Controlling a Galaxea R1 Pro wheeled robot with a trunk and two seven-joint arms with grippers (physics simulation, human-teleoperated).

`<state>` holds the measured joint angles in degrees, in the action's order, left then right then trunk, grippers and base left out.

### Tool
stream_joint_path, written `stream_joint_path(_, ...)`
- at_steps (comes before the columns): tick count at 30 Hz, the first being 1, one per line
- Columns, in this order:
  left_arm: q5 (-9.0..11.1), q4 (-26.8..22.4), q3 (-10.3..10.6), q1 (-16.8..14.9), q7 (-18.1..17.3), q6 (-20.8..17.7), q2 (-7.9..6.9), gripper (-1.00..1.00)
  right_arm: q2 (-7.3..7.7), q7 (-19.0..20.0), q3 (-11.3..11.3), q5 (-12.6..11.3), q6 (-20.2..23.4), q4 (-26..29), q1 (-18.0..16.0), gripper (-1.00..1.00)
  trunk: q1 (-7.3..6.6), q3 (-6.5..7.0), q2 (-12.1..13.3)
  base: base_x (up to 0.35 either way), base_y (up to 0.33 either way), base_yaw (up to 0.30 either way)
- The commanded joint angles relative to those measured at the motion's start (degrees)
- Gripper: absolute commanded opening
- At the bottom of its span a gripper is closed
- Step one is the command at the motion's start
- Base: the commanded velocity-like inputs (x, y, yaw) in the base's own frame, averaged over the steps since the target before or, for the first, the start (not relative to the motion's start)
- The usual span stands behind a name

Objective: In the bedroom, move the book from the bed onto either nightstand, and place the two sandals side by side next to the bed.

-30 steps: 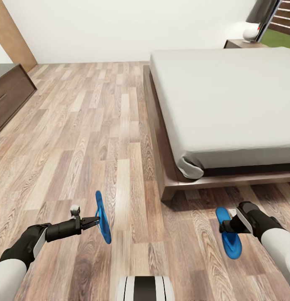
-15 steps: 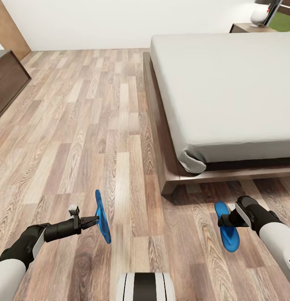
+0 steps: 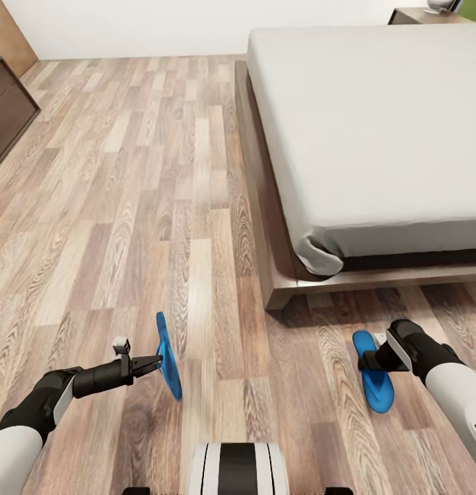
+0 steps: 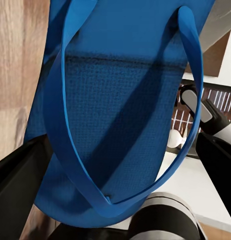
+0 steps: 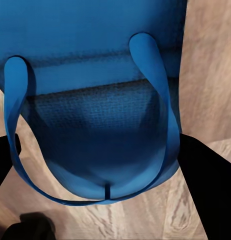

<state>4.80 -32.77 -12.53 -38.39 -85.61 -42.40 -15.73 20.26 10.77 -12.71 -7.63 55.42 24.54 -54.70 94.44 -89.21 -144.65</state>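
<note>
Left gripper (image 3: pixel 157 360) clamped on edge-up sandal (image 3: pixel 168 355) | right gripper (image 3: pixel 367 361) clamped on flatter sandal (image 3: pixel 373 372), both above floor (image 3: pixel 128 206) | bed (image 3: pixel 375 130) foot corner ahead, view has tipped down, nightstand (image 3: pixel 420 14) nearly gone | carry underway; book unseen.

Head camera looks down over floor (image 3: pixel 128 206) and bed (image 3: pixel 375 130); wrist cameras sit close against sandals (image 4: pixel 120 100).
</note>
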Motion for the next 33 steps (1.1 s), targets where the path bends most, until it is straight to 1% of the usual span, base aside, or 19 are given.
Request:
stream_joint_path(1, 0.03, -0.02, -0.04, -0.02, -0.17, -0.57, 0.00, -1.00, 0.08, -0.21, -0.47, -0.63, 0.22, 0.07, -0.07, -1.00, 0.01, -0.26, -0.03, 0.000, 0.000, 0.000)
stream_joint_path(12, 0.03, -0.02, -0.04, -0.02, -0.17, -0.57, 0.00, -1.00, 0.13, -0.27, -0.47, -0.63, -0.11, 0.07, -1.17, -1.00, 0.30, -2.70, -0.18, 0.000, 0.000, 0.000)
stream_joint_path(17, 0.03, -0.02, -0.04, -0.02, -0.23, -0.57, 0.00, -1.00, 0.14, -2.63, -0.47, -0.67, 0.06, 0.07, -2.08, -1.00, 0.43, -3.81, -0.24, 0.000, 0.000, 0.000)
stream_joint_path(22, 0.03, -0.02, -0.04, -0.02, -0.26, -0.56, -0.04, -1.00, 0.13, -3.74, -0.47, -0.71, 0.22, 0.07, -2.89, -1.00, 0.43, -3.81, -0.24, 0.000, 0.000, 0.000)
stream_joint_path(33, 0.10, -0.01, -0.04, -0.03, -0.26, -0.57, -0.09, -1.00, 0.21, -3.91, -0.47, -0.72, 0.41, 0.07, -4.25, -1.00, 0.43, -3.81, -0.24, 0.000, 0.000, 0.000)
